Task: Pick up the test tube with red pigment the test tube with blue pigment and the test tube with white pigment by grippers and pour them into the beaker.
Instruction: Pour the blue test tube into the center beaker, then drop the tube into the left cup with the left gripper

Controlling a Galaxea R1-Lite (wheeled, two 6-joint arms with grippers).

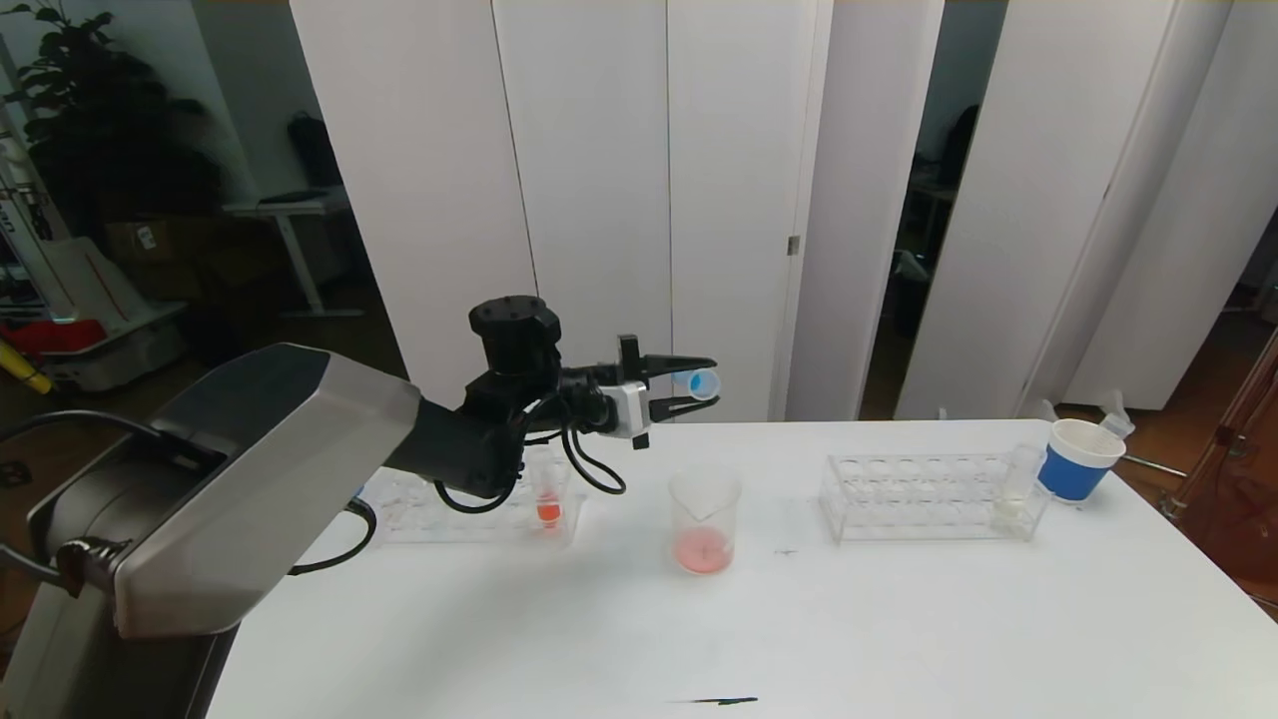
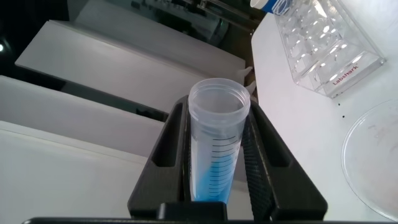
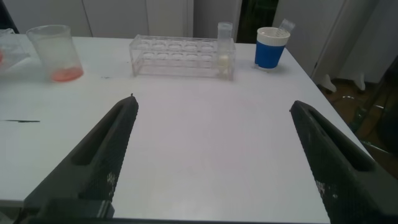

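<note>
White bench (image 1: pixel 899 619) before white panels. Left gripper (image 1: pixel 696 389) hangs above and just behind the beaker (image 1: pixel 704 521), jaws pinching the test tube with blue pigment (image 1: pixel 702 382) near-horizontal, apparently for pouring. Right gripper (image 3: pixel 214 155) idles low, jaws spread. White-pigment tube (image 1: pixel 1015 484) stands racked.

Lab bench setting, white table (image 1: pixel 899 619), clear tube racks (image 1: pixel 929 496), beaker (image 1: pixel 705 521), white partition panels (image 1: pixel 599 200)
</note>
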